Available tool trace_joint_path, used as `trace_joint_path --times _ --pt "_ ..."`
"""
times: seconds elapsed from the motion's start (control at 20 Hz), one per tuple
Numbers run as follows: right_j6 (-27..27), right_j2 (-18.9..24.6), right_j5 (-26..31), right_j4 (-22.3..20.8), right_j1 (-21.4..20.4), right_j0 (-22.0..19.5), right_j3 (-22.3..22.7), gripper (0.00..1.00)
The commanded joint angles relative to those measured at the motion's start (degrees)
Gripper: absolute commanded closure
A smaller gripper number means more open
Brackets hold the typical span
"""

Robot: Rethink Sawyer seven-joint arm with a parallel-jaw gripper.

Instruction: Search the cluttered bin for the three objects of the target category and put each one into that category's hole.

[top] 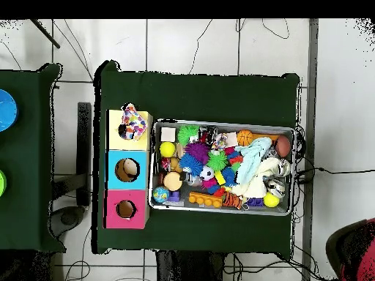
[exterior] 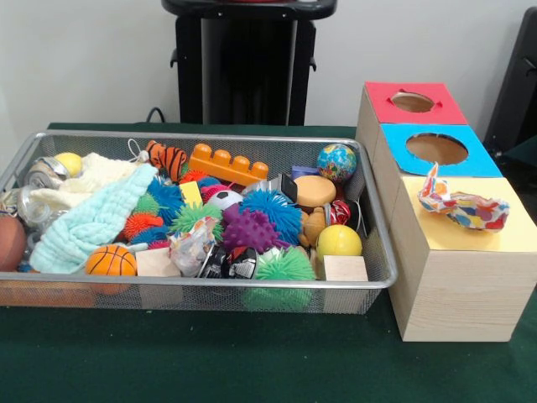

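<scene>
Front view, nearest you: the green table (exterior: 252, 361) runs bare along its near edge.
Bin: the wire mesh bin (exterior: 210, 285) sits at your left, heaped with toys; a basketball (exterior: 111, 261) and a wooden block (exterior: 344, 269) lie against its near wall.
Middle of bin: you see a mint-green towel (exterior: 92, 222), a purple spiky ball (exterior: 250, 228) and a yellow ball (exterior: 338, 241).
Far side of bin: an orange brick (exterior: 227, 164) and a globe ball (exterior: 336, 161).
Dotted cloth: one dotted cloth (exterior: 463, 206) lies crumpled on the yellow-topped box (exterior: 470, 269), at your right and nearest of three; from overhead it covers part of the hole (top: 123, 132).
Beyond: the blue-topped box (exterior: 436, 149), then the red-topped box (exterior: 413, 102).
Gripper: you cannot tell how the jaws stand; neither view shows it.
</scene>
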Motion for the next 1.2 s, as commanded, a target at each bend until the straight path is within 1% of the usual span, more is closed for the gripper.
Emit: trace_joint_path --times 0.05,0.25,0.5,0.8,1.2 --pt "-16.92 24.98 -3.93 -15.31 7.01 1.01 -6.06 0.00" --pt "-17.49 27.87 -4.48 -17.78 7.65 1.02 -6.36 0.00" --pt "-17.39 29.35 -3.80 -19.92 7.61 0.95 -6.24 0.00" --pt "-17.74 30.89 -3.80 -19.39 7.53 0.99 -6.67 0.00" --pt "-16.77 31.04 -2.68 -18.32 7.15 1.12 -6.72 0.00"
